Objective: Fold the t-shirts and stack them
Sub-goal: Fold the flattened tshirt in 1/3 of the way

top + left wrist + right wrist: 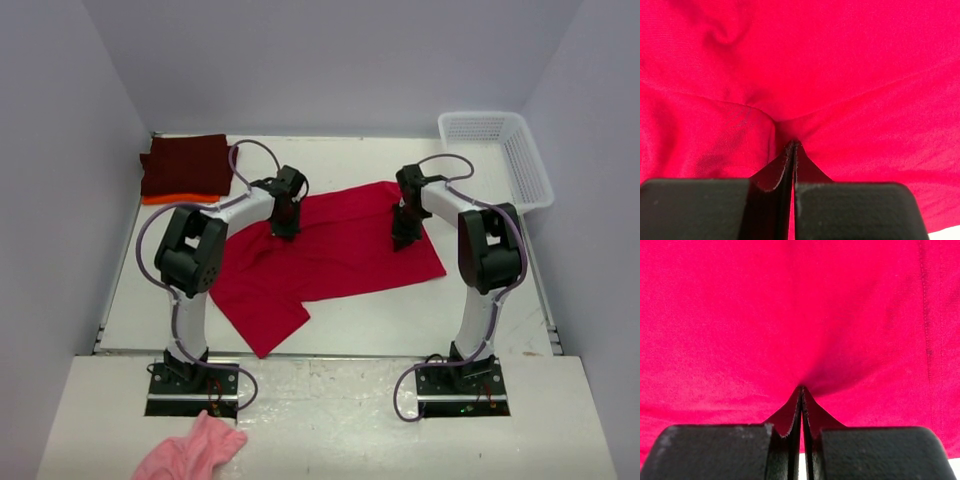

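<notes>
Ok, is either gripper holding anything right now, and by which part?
Both pinch the red t-shirt: the left gripper a bunched fold in its left part, the right gripper a tuck of fabric in its far-right part.

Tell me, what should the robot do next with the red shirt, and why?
The left gripper and right gripper are each shut on the red shirt, which lies spread and rumpled on the table. So it should probably keep the left gripper shut and open the right one to regrip the shirt.
</notes>
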`<state>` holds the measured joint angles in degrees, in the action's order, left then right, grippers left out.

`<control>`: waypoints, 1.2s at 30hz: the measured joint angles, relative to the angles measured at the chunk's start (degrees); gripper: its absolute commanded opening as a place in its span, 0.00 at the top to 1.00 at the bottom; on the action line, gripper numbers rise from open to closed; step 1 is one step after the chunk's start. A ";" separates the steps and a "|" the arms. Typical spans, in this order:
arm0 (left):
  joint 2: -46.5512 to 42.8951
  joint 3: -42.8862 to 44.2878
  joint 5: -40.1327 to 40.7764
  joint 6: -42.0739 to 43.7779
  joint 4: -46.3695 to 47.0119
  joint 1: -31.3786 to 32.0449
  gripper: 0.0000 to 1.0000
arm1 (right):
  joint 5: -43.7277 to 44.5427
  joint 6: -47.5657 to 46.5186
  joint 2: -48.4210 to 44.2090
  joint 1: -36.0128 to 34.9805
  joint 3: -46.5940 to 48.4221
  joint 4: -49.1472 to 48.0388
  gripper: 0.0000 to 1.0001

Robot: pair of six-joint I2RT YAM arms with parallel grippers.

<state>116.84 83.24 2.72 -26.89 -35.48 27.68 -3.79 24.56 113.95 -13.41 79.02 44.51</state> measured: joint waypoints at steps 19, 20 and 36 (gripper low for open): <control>-6.21 -8.70 0.83 0.15 -0.15 0.00 1.00 | -0.22 7.63 -8.09 -8.00 -12.07 -1.09 1.00; -6.34 -8.90 0.85 0.22 -0.11 0.00 1.00 | -0.33 8.11 -8.72 -8.57 -12.96 -1.25 1.00; -5.81 -4.96 -0.81 3.45 -1.11 0.11 1.00 | 8.81 7.74 -15.72 -10.97 1.55 2.58 0.45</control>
<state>111.02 78.28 1.91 -23.44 -36.60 27.79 5.02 32.29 98.24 -24.38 80.58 47.09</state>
